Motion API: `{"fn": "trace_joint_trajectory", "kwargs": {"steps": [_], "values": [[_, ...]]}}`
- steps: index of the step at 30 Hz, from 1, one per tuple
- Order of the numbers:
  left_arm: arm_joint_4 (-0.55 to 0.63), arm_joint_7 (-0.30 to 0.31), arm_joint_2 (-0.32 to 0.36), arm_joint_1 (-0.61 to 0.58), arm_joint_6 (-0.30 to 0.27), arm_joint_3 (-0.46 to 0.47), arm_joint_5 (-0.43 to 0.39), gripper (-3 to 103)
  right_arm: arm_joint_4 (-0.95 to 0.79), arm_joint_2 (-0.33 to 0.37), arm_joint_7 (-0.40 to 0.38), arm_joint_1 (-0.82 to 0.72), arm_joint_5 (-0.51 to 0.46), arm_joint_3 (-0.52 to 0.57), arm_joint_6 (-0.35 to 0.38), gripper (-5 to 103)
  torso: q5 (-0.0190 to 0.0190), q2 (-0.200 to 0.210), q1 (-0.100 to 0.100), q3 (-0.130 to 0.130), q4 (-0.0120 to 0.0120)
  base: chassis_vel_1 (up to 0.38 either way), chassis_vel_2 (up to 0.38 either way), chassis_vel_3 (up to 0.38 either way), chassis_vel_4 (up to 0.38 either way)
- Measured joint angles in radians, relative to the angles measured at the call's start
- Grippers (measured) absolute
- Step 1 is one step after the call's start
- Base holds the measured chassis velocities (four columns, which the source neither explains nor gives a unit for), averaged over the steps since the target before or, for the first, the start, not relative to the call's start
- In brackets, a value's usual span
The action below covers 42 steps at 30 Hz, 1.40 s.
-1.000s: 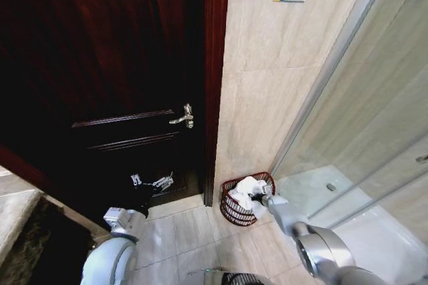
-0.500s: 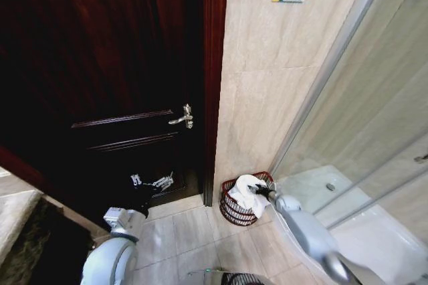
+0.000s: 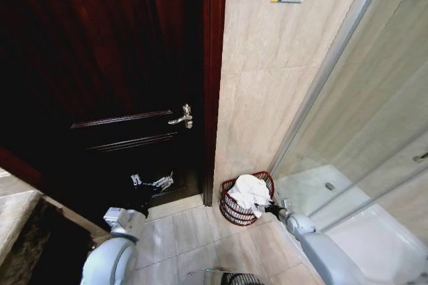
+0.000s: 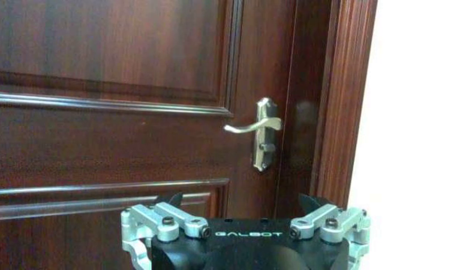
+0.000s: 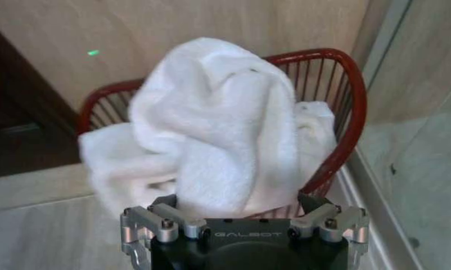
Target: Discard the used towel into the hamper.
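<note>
The hamper [image 3: 231,210], a small dark red wire basket, stands on the floor tiles against the beige wall, between the door frame and the glass shower screen. The white towel [image 3: 249,190] lies heaped in it and hangs over the rim. In the right wrist view the towel [image 5: 218,118] bulges above the hamper's red rim [image 5: 353,107]. My right gripper [image 3: 275,209] sits low beside the hamper on the shower side, open [image 5: 240,203], with nothing between its fingers. My left gripper [image 4: 243,203] is open and faces the dark door, its arm parked low at the left [image 3: 117,219].
A dark wooden door [image 3: 100,64] with a silver lever handle [image 3: 182,118] fills the left. The glass shower screen [image 3: 361,98] and its raised white sill [image 3: 321,195] close in the right. Open floor tiles [image 3: 187,231] lie before the hamper.
My right gripper has drawn back and up from over the hamper toward me. The towel has left the gripper and now rests heaped in the basket. The left arm has not moved.
</note>
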<state>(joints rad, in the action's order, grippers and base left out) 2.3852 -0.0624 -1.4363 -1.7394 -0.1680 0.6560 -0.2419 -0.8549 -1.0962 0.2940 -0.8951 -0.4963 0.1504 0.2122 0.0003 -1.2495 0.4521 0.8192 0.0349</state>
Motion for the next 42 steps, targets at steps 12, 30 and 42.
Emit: {"fn": "trace_joint_trajectory", "kwargs": {"steps": [12,30,42], "values": [[0.000,0.000,0.000,0.000,0.000,0.000,0.000,100,0.377,-0.148,0.077,0.290,0.123,-0.037,-0.104,100,-0.0004,-0.001,0.000,0.000,0.0001,0.000,0.000,0.000,0.000],[0.000,0.000,0.000,0.000,0.000,0.000,0.000,100,0.532,-0.266,0.036,0.311,0.195,-0.004,-0.107,100,-0.0002,-0.002,0.000,0.001,0.0004,0.000,0.000,0.000,0.000],[0.000,0.000,0.000,0.000,0.000,0.000,0.000,100,0.507,-0.224,0.042,0.311,0.148,0.001,-0.109,100,0.0000,-0.002,0.001,0.001,0.0002,0.000,0.000,0.000,0.000]]}}
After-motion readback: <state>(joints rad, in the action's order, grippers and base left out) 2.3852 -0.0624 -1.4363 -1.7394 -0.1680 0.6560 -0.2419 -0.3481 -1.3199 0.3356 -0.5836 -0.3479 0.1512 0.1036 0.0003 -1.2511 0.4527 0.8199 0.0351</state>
